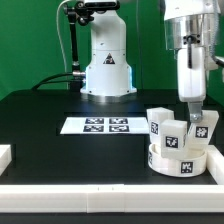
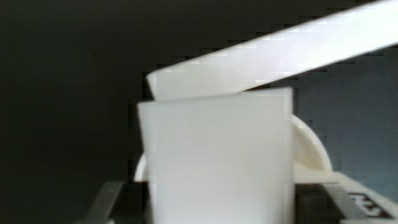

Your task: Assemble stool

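The black table (image 1: 60, 150) fills most of the exterior view, edged along its near side by a plain white bar (image 1: 100, 192), with another short white bar (image 1: 5, 156) at the edge on the exterior view's left. At the far edge stands the arm's white base (image 1: 107, 60), and the arm itself comes down from above at the exterior view's right. The marker board (image 1: 100, 125) lies flat near the middle of the table, its tags facing up. The stool's round seat (image 1: 180, 158) sits close to the near corner on the exterior view's right, just behind the front bar, with black-and-white tags on its outer wall. Two legs stand upright on the seat: one (image 1: 157, 124) toward the marker board, another (image 1: 173, 133) just beside it. The gripper (image 1: 194, 115) hangs straight above the seat, its fingers closed around a third leg (image 1: 203, 130) that stands at the seat's side nearest the exterior view's right. In the wrist view that leg (image 2: 214, 150) is a tall white block filling the middle of the picture, a grey finger (image 2: 112, 200) is visible beside its lower end, and a pale white bar (image 2: 285, 55) crosses diagonally behind it against the dark table.
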Controlling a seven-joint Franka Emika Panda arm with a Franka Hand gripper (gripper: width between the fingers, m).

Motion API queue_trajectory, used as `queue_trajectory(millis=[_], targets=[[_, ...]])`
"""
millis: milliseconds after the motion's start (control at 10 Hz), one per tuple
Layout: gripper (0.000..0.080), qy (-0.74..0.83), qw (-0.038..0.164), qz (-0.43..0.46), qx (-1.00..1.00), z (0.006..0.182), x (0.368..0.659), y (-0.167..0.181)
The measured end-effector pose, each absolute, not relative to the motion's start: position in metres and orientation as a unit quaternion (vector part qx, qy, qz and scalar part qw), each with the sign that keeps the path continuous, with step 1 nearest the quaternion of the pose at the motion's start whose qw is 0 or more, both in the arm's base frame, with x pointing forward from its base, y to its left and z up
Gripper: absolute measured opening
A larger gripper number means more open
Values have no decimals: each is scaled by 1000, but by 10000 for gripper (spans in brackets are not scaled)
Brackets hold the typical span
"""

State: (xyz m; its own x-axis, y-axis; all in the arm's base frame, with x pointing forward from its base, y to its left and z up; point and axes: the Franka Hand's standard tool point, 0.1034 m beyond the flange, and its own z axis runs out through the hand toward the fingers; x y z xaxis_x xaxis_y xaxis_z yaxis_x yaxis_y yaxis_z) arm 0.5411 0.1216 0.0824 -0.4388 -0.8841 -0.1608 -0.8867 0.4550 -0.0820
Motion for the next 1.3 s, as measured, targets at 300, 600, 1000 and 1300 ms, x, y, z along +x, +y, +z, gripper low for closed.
queue_trajectory(millis=[300,600,1000,1300], targets=[[353,866,90,11,-491,82,541,122],[641,829,77,28,-554,99,552,134],[649,745,80,19,-662,101,552,135],[649,587,64,-3,-807,102,551,134]])
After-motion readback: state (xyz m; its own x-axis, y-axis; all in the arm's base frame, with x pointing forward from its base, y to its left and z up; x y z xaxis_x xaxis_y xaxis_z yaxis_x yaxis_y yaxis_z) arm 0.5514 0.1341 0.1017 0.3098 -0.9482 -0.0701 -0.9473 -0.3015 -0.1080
